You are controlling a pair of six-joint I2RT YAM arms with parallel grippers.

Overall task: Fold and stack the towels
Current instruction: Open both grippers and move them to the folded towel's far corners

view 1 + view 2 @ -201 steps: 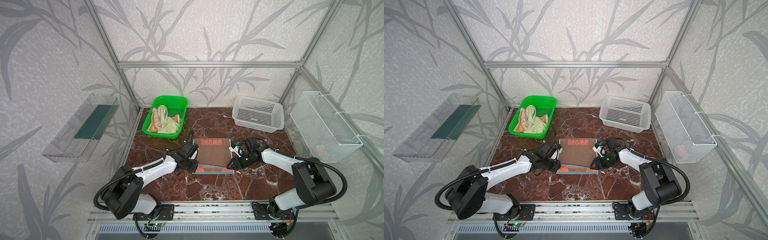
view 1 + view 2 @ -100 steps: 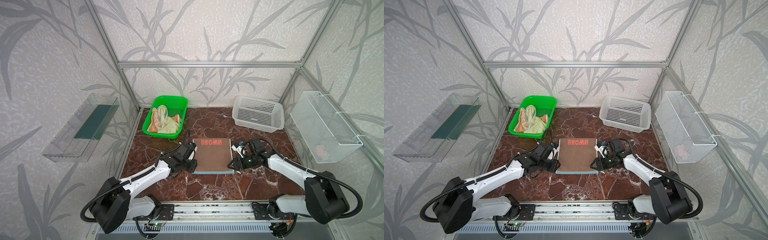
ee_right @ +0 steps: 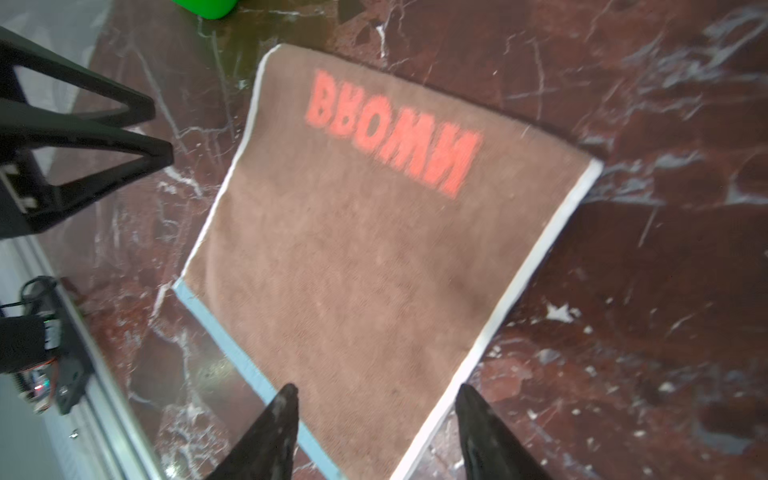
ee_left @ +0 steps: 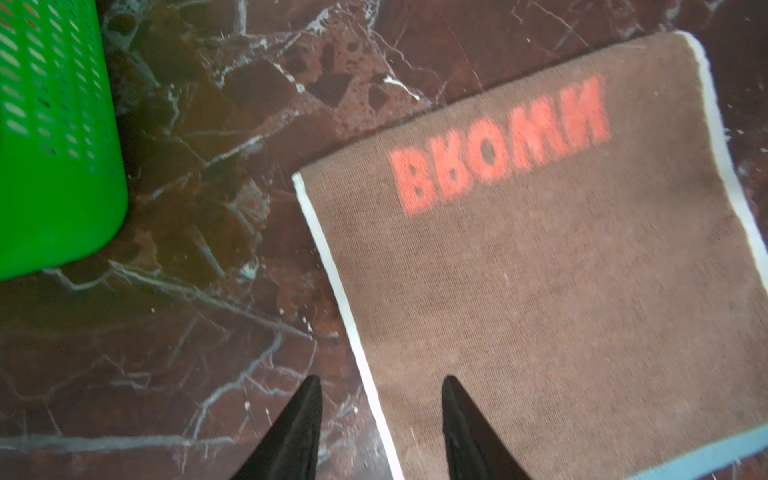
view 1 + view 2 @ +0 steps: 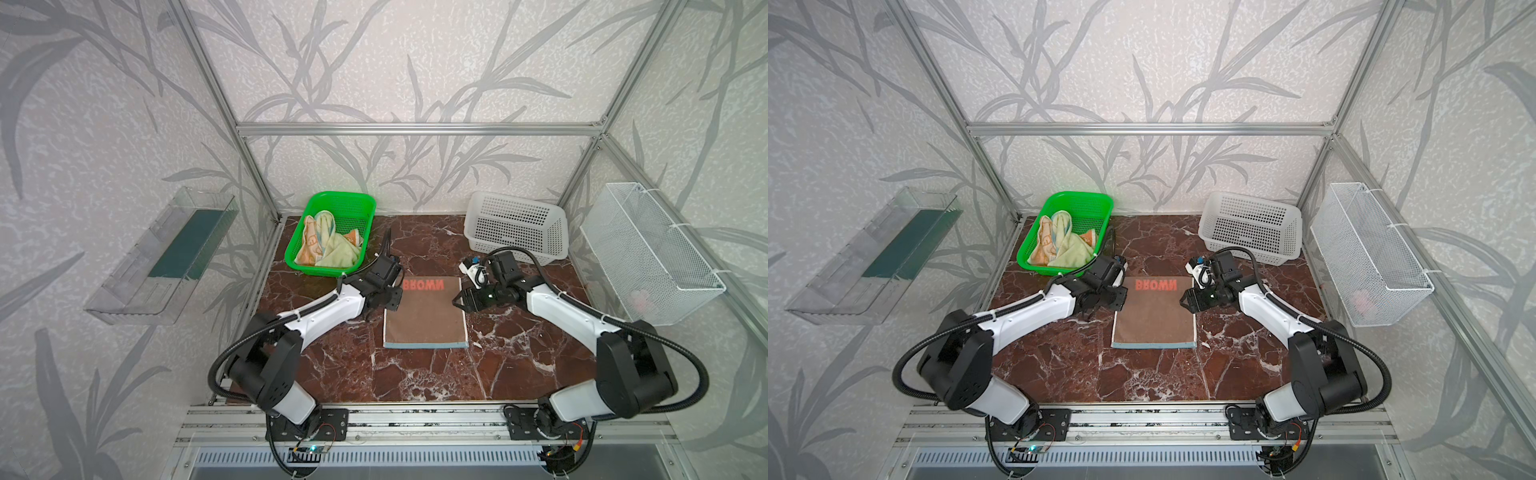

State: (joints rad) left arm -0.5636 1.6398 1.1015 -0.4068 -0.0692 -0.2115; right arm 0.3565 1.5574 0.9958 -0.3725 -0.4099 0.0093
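Observation:
A brown towel (image 5: 424, 318) (image 5: 1154, 318) with salmon letters lies folded flat on the marble in both top views, its teal edge toward the front. My left gripper (image 5: 392, 300) (image 4: 381, 379) is open over the towel's left white edge, holding nothing. My right gripper (image 5: 458, 301) (image 3: 377, 387) is open by its right white edge, also holding nothing. A pale yellow towel (image 5: 338, 254) and an orange-cream towel with cartoon faces (image 5: 309, 245) lie crumpled in the green basket (image 5: 332, 198).
The green basket stands at the back left, close to my left wrist. A white perforated basket (image 5: 515, 226) stands at the back right. A wire basket (image 5: 648, 249) hangs on the right wall and a clear shelf (image 5: 162, 257) on the left wall.
Both grippers opened and let go of the brown towel, then drew back along its sides. The salmon strip at the towel's front is gone; the towel now lies flat.

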